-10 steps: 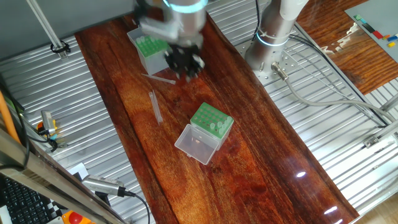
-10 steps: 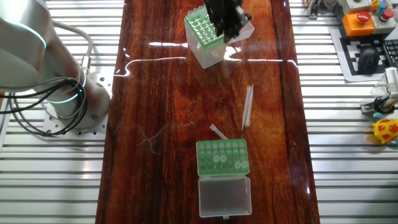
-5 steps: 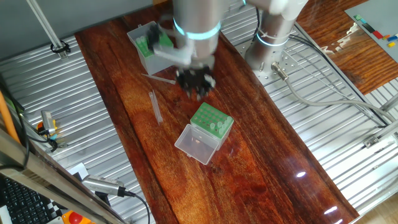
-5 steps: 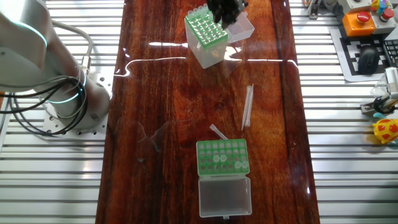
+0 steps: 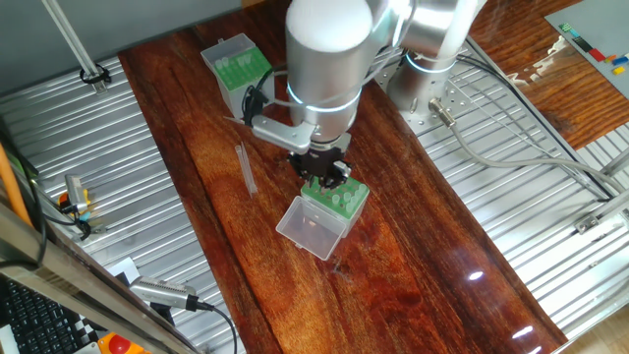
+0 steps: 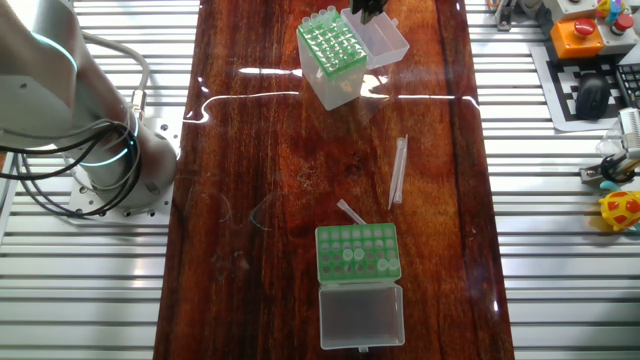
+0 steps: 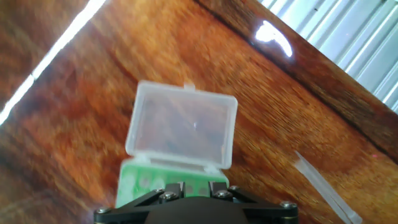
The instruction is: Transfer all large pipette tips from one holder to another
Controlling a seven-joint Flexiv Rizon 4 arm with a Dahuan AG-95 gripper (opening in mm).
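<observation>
So the gripper (image 5: 324,175) is hanging right over the green rack (image 5: 336,195), which sits around the middle of the wooden table (image 5: 187,206), a bit toward its right edge in the one fixed view. The dark fingers are bunched up over the rack's far side, and I honestly can't tell from that view if they're spread or pressed together, or if they've got anything. The hand view does help, since the two fingertips show there with a gap between them. The rack's clear lid (image 5: 312,227) is flipped open and sticking out from its top edge on the near side. The hand view shows the same lid (image 7: 183,130) with a sliver of green rack (image 7: 138,183) below it, all a bit blurry. In the other fixed view a few large pipette tips (image 6: 358,254) are standing in the rack (image 6: 340,240), at one short end. The other translucent box (image 5: 236,67) with the green insert is up by the far left corner, well apart from the rack, its own lid (image 6: 385,36) open beside it. Two loose tips are lying on the wood between the two holders: a long pair (image 5: 246,169) near the left edge and a short one (image 5: 252,124) just beside that other box.
</observation>
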